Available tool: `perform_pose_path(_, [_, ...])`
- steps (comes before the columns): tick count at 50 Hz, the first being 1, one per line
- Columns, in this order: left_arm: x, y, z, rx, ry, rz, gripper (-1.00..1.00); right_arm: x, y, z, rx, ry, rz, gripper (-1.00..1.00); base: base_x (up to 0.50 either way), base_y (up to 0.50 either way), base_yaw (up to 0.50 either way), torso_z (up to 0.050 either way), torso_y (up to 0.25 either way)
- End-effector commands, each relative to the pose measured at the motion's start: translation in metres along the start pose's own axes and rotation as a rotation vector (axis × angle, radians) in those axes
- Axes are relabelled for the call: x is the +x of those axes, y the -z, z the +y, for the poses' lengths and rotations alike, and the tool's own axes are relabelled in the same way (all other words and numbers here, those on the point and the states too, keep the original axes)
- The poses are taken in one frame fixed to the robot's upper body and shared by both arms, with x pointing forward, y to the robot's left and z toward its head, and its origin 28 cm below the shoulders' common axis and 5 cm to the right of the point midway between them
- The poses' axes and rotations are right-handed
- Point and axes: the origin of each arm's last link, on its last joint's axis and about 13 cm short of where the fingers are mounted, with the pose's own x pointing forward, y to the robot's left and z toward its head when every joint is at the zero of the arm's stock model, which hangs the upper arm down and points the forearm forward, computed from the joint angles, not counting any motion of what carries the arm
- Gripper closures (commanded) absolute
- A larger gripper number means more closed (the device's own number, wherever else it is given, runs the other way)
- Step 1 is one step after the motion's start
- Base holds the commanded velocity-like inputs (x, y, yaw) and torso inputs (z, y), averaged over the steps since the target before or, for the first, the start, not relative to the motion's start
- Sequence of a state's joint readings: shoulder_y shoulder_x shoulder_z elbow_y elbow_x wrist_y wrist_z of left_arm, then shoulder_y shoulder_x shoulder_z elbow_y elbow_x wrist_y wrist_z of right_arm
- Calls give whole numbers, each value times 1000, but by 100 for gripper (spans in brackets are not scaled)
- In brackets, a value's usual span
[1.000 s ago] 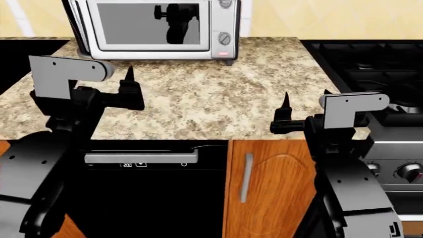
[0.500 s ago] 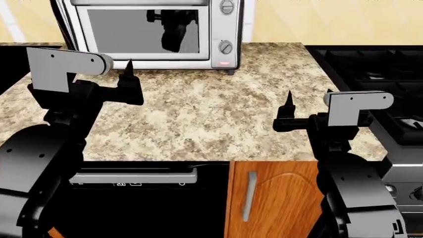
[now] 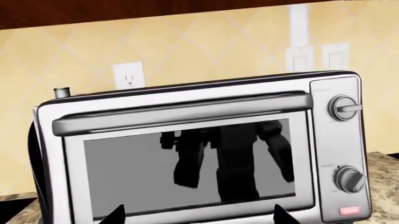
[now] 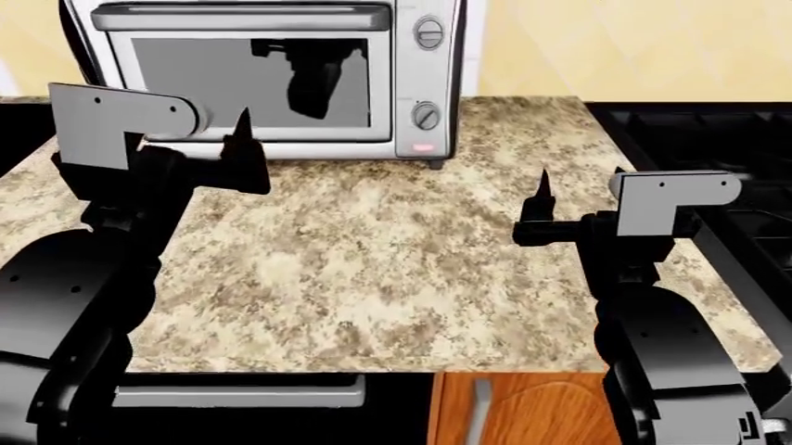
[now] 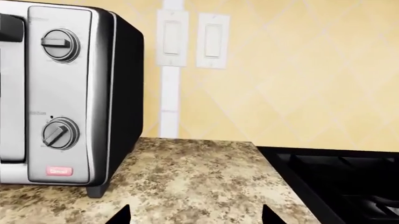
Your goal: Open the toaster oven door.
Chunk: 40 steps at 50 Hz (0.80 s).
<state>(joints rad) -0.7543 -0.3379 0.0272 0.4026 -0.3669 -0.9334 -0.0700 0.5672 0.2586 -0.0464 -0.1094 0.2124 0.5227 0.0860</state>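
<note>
Toaster oven (image 4: 266,74) stood at the back of the speckled counter (image 4: 371,269), silver-fronted with black sides, two round knobs (image 4: 428,32) stacked on its right panel above a small red label (image 4: 422,146). Its door (image 3: 187,158) sat closed, grey glass under a horizontal silver bar handle (image 3: 181,112). The left gripper (image 4: 243,153) hung just before the door's lower left, apart from it, jaws wide. The right gripper (image 4: 541,209) hovered over mid-counter, well apart from the oven, jaws wide too.
</note>
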Motion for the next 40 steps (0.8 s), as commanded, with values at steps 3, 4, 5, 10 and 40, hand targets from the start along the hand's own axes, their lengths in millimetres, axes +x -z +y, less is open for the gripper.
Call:
perform_pose_path(3, [0,-2,-1,4,3,-2,-100,0,1,-1,4,1,1,-100,303,0,0,0,0])
perform_pose_path(4, [0,-2,-1,4,3,-2,-100,0,1,-1,4,1,1,-100,301,0,0,0,0])
perform_pose_path(5, [1,-2,-1,4,5,-2,-100,0,1,-1,4,2,1,-100,301,0,0,0,0])
perform_pose_path(10, [1,-1,-1,7,7,-1,-100,0,2,-1,3,3,3,-100,302,0,0,0,3])
perform_pose_path(40, [12,-51,26,967,215,-68,-100,-1,9,3,25,-17,9,-100,10,0,0,0,0])
